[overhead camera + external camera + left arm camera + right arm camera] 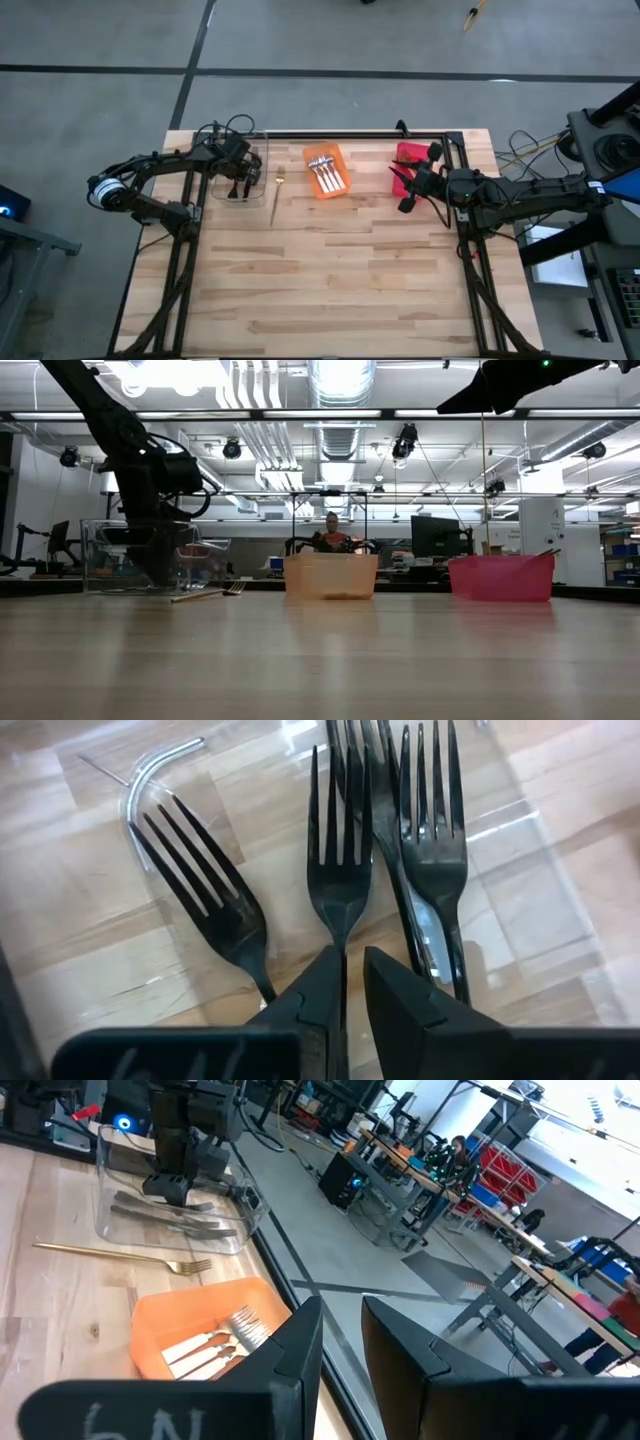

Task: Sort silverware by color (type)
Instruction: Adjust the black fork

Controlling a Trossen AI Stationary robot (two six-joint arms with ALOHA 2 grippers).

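Several dark forks lie flat in the clear bin [238, 180] at the table's far left. My left gripper [350, 955] reaches down into that bin and is nearly shut just over the middle dark fork [338, 870]. Others lie on either side of it [205, 900] [432, 850]. A gold fork [277, 195] lies on the table just right of the clear bin. Silver forks with white handles [225, 1340] lie in the orange bin [326, 170]. My right gripper [405, 190] hangs level in the air by the red bin [405, 155], slightly open, with nothing between its fingers. My left gripper is over the middle dark fork at its neck [340, 935], just behind the tines, with a gap between its two fingers. The fingers come steeply from above and lie roughly along the fork. The fork lies flat on the bin's floor, tines pointing away from the gripper.
The three bins stand in a row along the table's far edge. The clear bin's walls [100, 555] stand close around my left gripper. A black frame rail [350, 133] runs behind the bins. The near half of the wooden table [330, 290] is bare.
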